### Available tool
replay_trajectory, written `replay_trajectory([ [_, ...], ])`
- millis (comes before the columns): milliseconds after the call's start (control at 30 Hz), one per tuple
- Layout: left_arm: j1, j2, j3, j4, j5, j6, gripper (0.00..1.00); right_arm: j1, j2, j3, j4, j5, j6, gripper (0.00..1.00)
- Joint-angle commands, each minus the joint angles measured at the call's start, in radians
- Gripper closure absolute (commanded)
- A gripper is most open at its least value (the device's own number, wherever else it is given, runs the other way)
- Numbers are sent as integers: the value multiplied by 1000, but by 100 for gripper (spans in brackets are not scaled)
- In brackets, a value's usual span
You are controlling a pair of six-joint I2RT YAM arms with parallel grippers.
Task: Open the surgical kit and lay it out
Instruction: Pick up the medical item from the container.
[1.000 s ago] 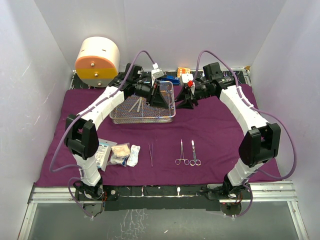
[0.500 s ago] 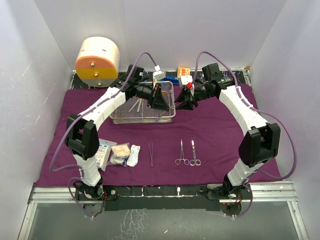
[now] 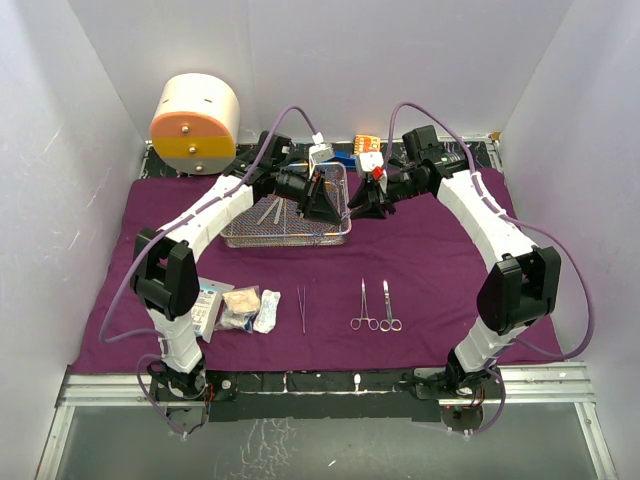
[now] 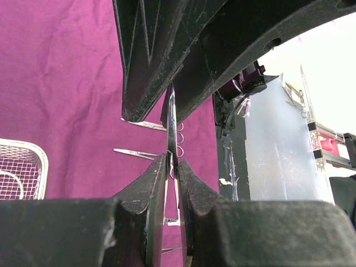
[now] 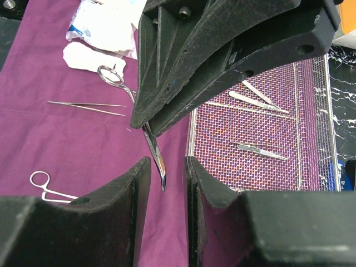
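Seen from above, the two grippers meet at the right edge of the wire-mesh tray [image 3: 285, 240]. The left gripper [image 4: 171, 160] pinches curved forceps [image 5: 158, 160]. The right gripper [image 5: 167, 164] stands slightly parted around their tip, and contact is unclear. The tray sits far-centre on the purple cloth [image 3: 440, 270], with white walls [image 3: 420, 70] around it.

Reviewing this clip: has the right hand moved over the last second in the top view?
Yes, slightly. The right hand has edged toward the right end of the wire-mesh tray, which stayed put on the purple cloth.
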Motion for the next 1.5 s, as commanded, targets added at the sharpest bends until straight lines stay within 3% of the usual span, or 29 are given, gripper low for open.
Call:
replay_trajectory([
  [0,-7,-23,-6,-11,47,17,100,6,-13,46,-18,-2,-32,73],
  [600,-11,-11,3,-33,43,34,100,18,-12,47,-70,3,-80,84],
  [933,-15,-13,-1,-42,42,46,100,22,-11,44,-83,1,-90,100],
  [1167,-16,-23,-17,-26,48,43,100,22,-22,28,-127,12,-109,100],
  [1467,-16,-38,23,-86,50,123,66,20,-94,-65,-180,52,-68,100],
])
